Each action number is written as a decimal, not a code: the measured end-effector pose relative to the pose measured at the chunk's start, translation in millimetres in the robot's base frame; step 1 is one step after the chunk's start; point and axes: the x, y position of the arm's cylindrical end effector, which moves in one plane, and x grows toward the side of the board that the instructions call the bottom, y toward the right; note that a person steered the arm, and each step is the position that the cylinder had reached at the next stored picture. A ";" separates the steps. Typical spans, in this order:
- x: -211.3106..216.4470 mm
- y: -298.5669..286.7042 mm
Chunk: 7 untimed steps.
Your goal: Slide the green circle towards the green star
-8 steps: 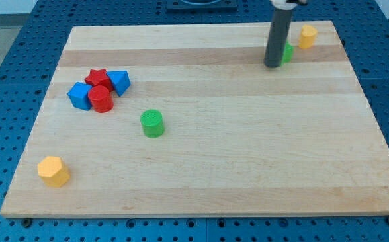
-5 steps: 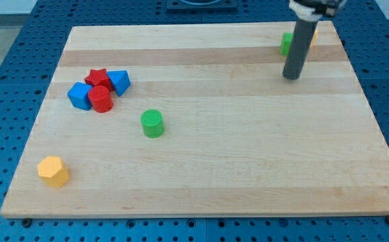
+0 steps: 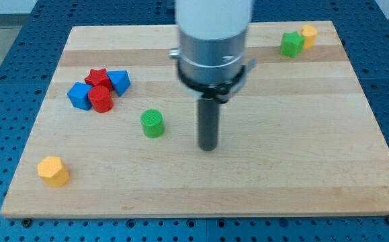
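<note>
The green circle (image 3: 152,124), a short cylinder, sits left of the board's middle. The green star (image 3: 291,44) sits near the view's top right corner, touching a yellow block (image 3: 308,35) on its right. My tip (image 3: 209,147) rests on the board to the right of the green circle and slightly lower in the view, with a clear gap between them. The arm's wide grey body rises above the rod and hides part of the board's upper middle.
A cluster at the left holds a red star (image 3: 98,76), a red cylinder (image 3: 101,99) and two blue blocks (image 3: 80,95) (image 3: 119,81). A yellow hexagonal block (image 3: 52,171) sits near the bottom left corner. The wooden board (image 3: 301,161) lies on a blue pegboard.
My tip has moved from beside the green star at the top right down and left to the board's middle, near the green circle. The green star has moved slightly up and to the right; no other block has moved.
</note>
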 end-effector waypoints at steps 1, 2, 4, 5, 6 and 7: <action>7.6 -46.5; 6.2 -86.6; -35.0 -95.8; -61.9 -84.1; -77.6 -58.7; -77.6 -27.5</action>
